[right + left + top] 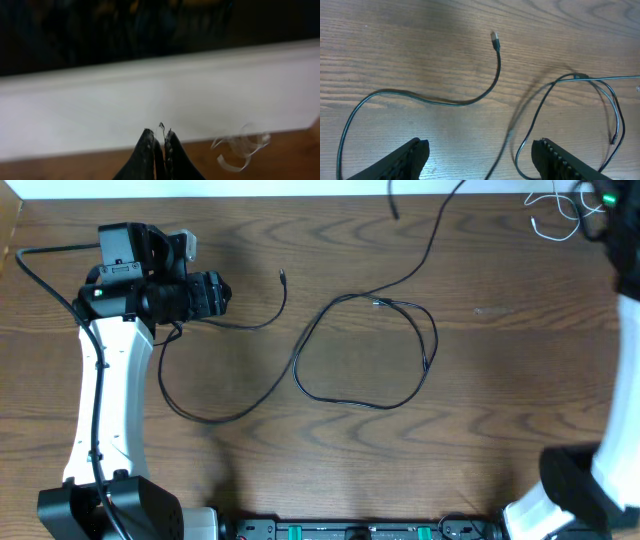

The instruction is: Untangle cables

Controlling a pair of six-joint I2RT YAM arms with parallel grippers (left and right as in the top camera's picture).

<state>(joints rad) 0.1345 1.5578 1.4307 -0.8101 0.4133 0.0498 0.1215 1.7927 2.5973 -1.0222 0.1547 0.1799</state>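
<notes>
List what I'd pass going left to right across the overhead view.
From the left: left pincer → loose plug of one black cable → a second black cable's big loop → white cable at the far right edge.

- Two black cables are counted.
- One white cable [230, 163] is counted.
- Two arms are seen: left arm [110, 370], right arm [625, 380].
- Two grippers are seen: left gripper [480, 146], right gripper [160, 136].
</notes>
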